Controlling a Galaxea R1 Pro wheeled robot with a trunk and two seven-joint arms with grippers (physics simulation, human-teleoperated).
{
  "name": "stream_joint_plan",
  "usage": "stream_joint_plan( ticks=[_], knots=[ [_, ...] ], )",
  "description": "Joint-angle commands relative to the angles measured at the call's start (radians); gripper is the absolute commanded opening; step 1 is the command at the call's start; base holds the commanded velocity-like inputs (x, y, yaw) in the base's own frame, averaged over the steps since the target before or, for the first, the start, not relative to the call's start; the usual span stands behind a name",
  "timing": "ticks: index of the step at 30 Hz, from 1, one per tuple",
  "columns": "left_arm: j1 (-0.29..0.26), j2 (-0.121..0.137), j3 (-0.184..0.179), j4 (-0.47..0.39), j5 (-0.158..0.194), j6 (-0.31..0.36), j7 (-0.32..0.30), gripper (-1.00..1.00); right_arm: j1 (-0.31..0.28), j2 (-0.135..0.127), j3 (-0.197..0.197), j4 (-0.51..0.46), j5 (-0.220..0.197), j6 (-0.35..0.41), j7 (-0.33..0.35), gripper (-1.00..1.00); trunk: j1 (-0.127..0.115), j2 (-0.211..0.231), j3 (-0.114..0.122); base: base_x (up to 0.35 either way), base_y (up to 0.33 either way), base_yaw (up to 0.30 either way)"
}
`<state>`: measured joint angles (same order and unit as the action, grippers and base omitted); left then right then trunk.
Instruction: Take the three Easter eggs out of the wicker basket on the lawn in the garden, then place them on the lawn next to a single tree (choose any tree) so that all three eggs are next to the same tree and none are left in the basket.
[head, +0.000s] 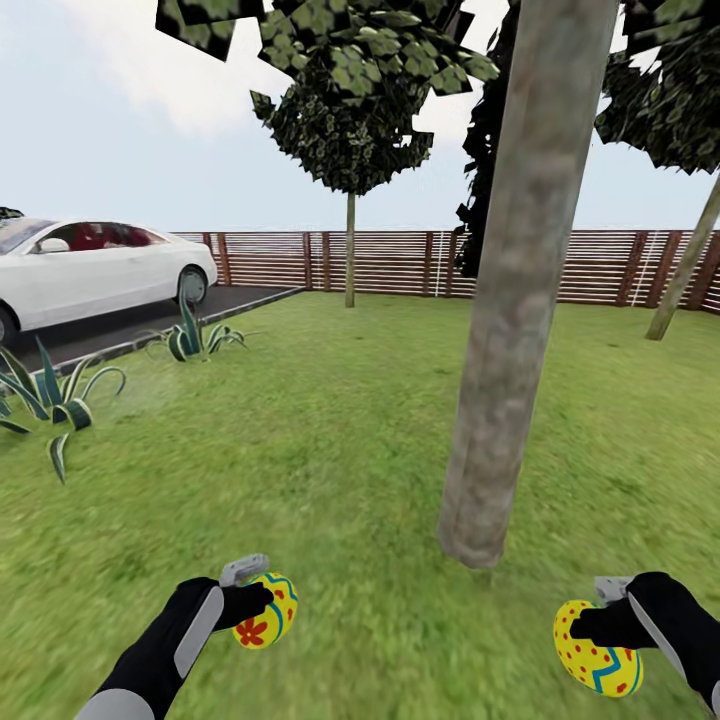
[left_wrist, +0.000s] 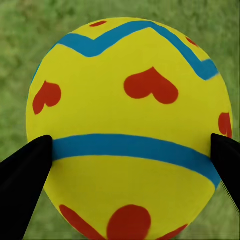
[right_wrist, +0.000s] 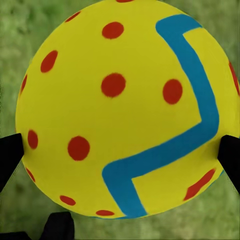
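Green lawn (head: 330, 430) surrounds the tree (head: 520, 300); each tool grips an egg.

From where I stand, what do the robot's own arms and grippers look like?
Both arms are mostly glossy black and rounded, each with a light grey panel along the forearm. The left gripper and right gripper have a small grey block at the wrist and black fingers tapering to wedge tips. No cables or markings are visible.
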<state>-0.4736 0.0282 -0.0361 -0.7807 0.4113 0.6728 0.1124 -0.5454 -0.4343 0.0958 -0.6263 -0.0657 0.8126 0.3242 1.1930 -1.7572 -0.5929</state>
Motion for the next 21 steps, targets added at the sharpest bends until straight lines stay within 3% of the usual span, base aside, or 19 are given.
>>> stream_joint_plan(
  ticks=[1, 12, 14, 17, 21],
  knots=[
    [0.000, 0.001, -0.004, -0.002, 0.011, 0.003, 0.010, -1.00, -0.001, -0.001, 0.005, -0.001, -0.006, 0.005, -0.002, -1.00, 0.001, -0.001, -0.001, 0.331, 0.000, 0.000],
    [0.000, 0.001, -0.004, -0.002, 0.011, 0.002, 0.010, -1.00, -0.001, -0.002, 0.005, -0.001, -0.006, 0.005, -0.002, -1.00, 0.001, -0.001, -0.001, 0.324, 0.000, 0.000],
    [0.000, -0.004, -0.003, -0.003, 0.012, -0.002, 0.012, -1.00, -0.001, -0.001, 0.005, -0.001, -0.006, 0.005, -0.002, -1.00, 0.001, -0.001, -0.001, 0.077, 0.000, 0.000],
    [0.000, -0.032, -0.002, -0.003, 0.010, -0.011, 0.015, -1.00, -0.001, -0.001, 0.005, -0.001, -0.006, 0.005, -0.002, -1.00, 0.001, -0.001, -0.001, 0.010, 0.000, 0.000],
    [0.000, -0.037, -0.002, -0.003, 0.013, -0.012, 0.014, -1.00, -0.001, -0.001, 0.005, -0.001, -0.006, 0.005, -0.002, -1.00, 0.004, -0.008, -0.004, 0.000, 0.000, 0.000]
  ],
)
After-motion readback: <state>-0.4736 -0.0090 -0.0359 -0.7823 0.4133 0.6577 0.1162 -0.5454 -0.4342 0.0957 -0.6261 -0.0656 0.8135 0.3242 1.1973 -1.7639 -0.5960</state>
